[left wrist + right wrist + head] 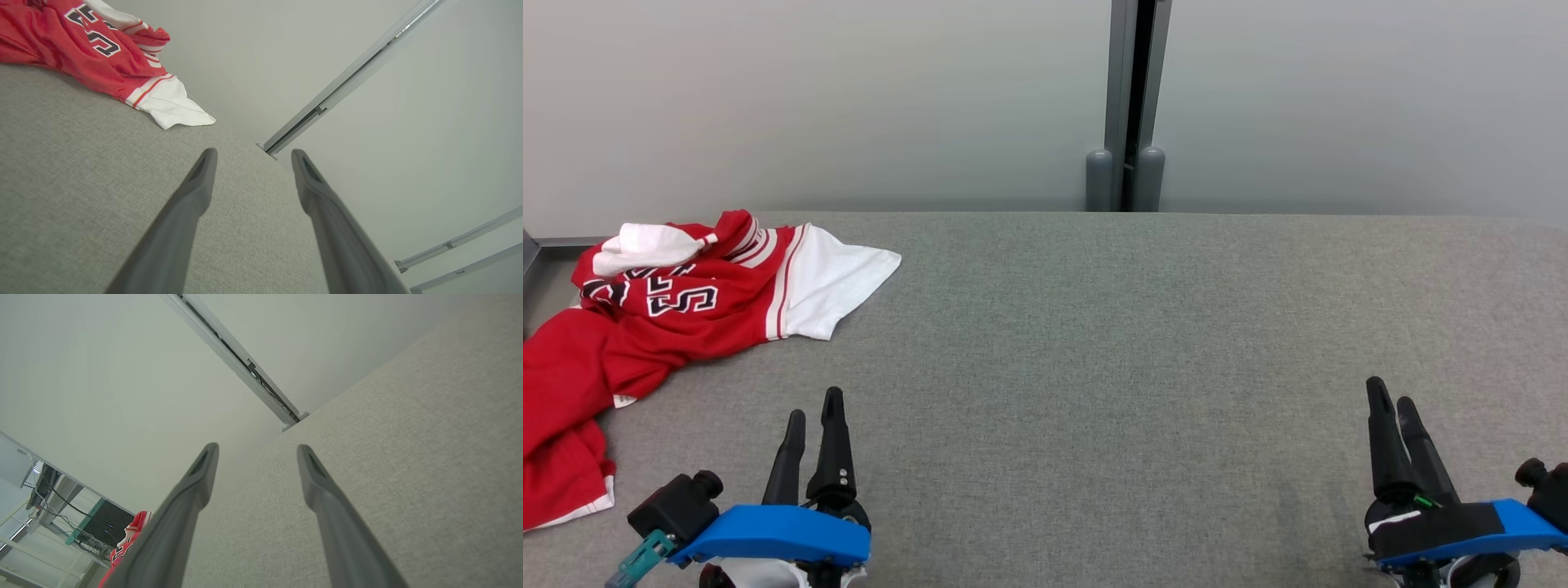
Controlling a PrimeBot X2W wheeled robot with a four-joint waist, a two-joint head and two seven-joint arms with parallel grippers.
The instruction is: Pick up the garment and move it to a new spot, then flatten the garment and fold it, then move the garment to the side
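My left gripper [814,406] sits near left, jaws spread wide, nothing between them. Right gripper [1388,392] near right, same story: wide apart, empty. Bare grey table [1094,343] between them and ahead. The red-and-white shirt [670,318] lies crumpled at the table's far left, well apart from my left fingers [834,425].

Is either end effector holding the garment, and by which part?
Nothing is held. The left end effector and right end effector are open, apart from the garment.
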